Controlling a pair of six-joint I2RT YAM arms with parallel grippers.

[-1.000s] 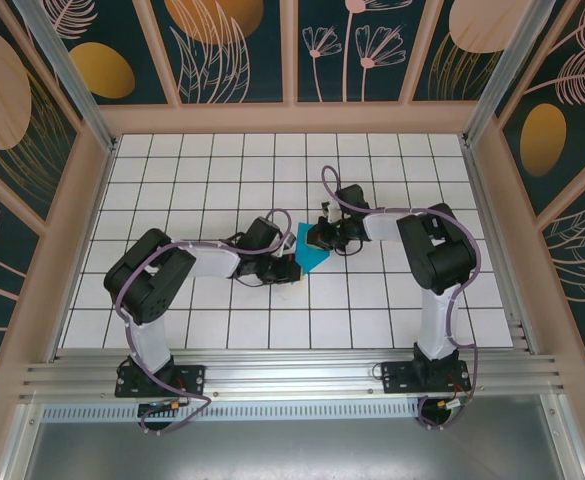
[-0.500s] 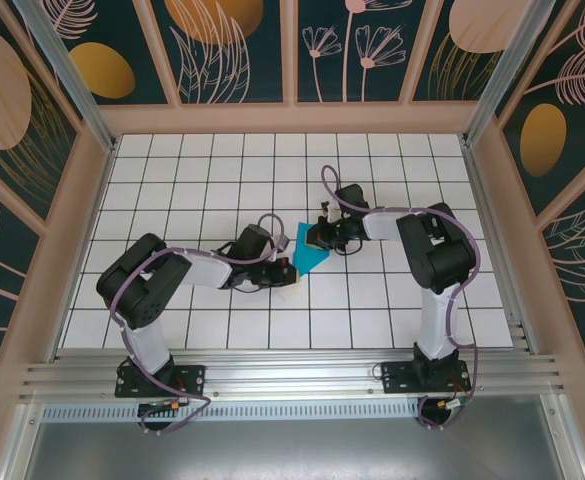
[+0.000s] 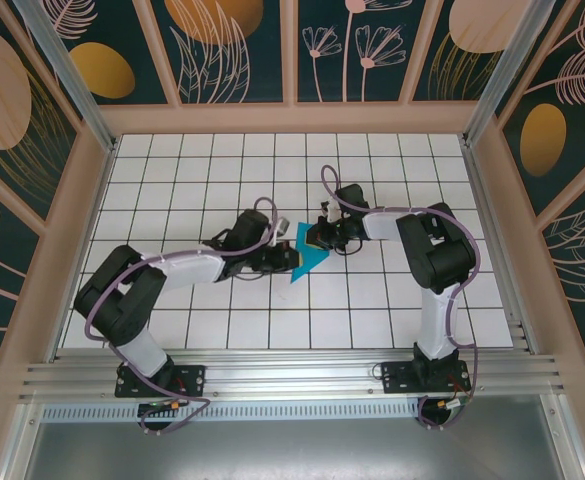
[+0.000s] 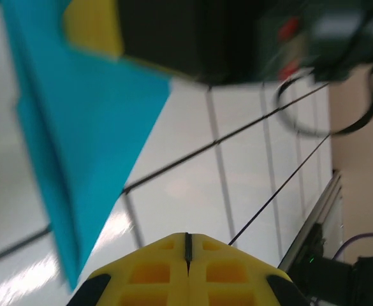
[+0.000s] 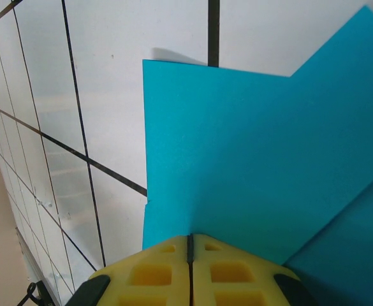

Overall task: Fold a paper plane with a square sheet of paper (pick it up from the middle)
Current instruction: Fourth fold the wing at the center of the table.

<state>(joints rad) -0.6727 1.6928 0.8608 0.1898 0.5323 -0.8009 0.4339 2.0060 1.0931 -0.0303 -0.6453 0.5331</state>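
The teal-blue sheet of paper [image 3: 309, 263] lies folded into a pointed wedge at the middle of the tiled table, its tip toward the near side. My left gripper [image 3: 286, 259] is shut just off the paper's left edge. In the left wrist view the shut left gripper [image 4: 187, 238] holds nothing, and the paper [image 4: 78, 140] lies up and to its left. My right gripper [image 3: 316, 238] is at the paper's far end. In the right wrist view the right gripper [image 5: 189, 239] is shut, its tips resting on the folded paper [image 5: 250, 153], where layered flaps show.
The white grid table [image 3: 192, 170] is fenced by a wooden frame [image 3: 92, 200] on three sides. An aluminium rail [image 3: 292, 378] runs along the near edge by the arm bases. The right arm's cable [image 3: 330, 185] loops above the paper.
The left arm has lifted, its elbow swinging left. Its gripper has risen off the paper's near corner, uncovering the pointed tip. The right gripper has not moved.
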